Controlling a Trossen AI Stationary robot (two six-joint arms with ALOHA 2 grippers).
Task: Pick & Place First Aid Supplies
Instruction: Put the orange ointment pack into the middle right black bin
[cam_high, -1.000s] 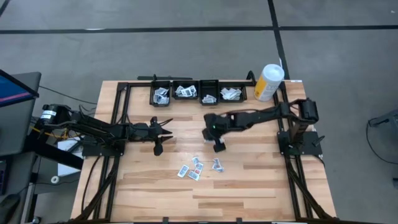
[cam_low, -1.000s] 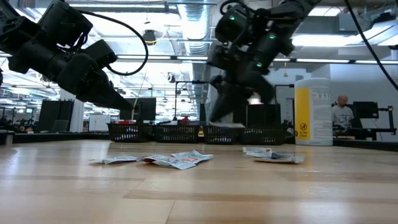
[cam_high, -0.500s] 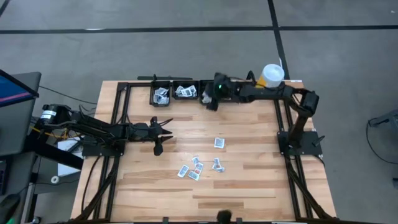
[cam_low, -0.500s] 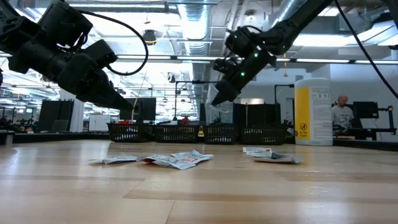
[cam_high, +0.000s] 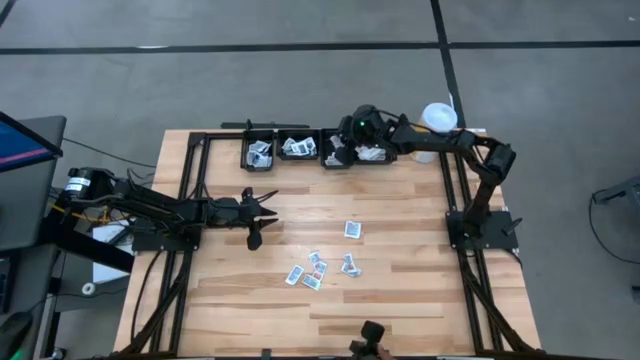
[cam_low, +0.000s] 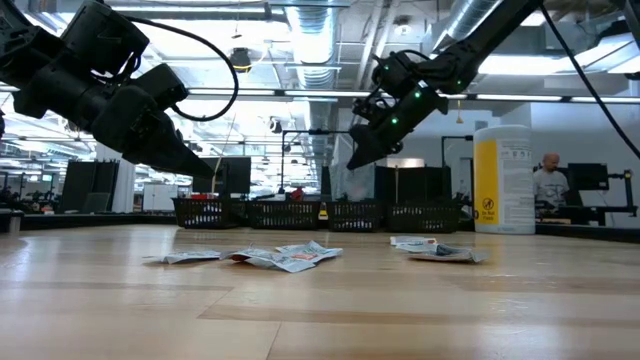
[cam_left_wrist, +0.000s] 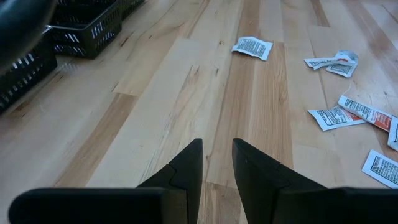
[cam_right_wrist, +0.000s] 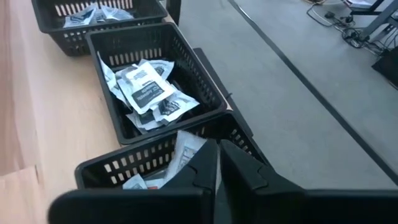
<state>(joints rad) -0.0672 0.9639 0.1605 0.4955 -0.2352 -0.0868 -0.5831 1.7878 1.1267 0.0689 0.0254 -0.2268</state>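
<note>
Several first aid supplies, small white packets, lie loose on the wooden table (cam_high: 400, 290): one alone (cam_high: 352, 230) and a cluster (cam_high: 315, 270) nearer the front edge. More fill four black baskets along the far edge. My right gripper (cam_high: 338, 148) hovers above the third basket from the left (cam_right_wrist: 124, 167). Its fingers (cam_right_wrist: 219, 163) are together, with a white packet between them. My left gripper (cam_high: 255, 212) waits at the table's left, open (cam_left_wrist: 216, 168), above bare wood.
A white-and-yellow canister (cam_low: 503, 180) stands at the far right corner, partly behind my right arm. The neighbouring basket (cam_right_wrist: 155, 81) holds several packets. Black frame rails run along both table sides. A dark object (cam_high: 372, 338) shows at the near edge. A person (cam_low: 548, 185) sits far behind.
My right gripper has swung from above the loose packets at mid-table to the far edge. It rose a little, rolled as it went, and now stands over the baskets. One packet shows where it stood.
</note>
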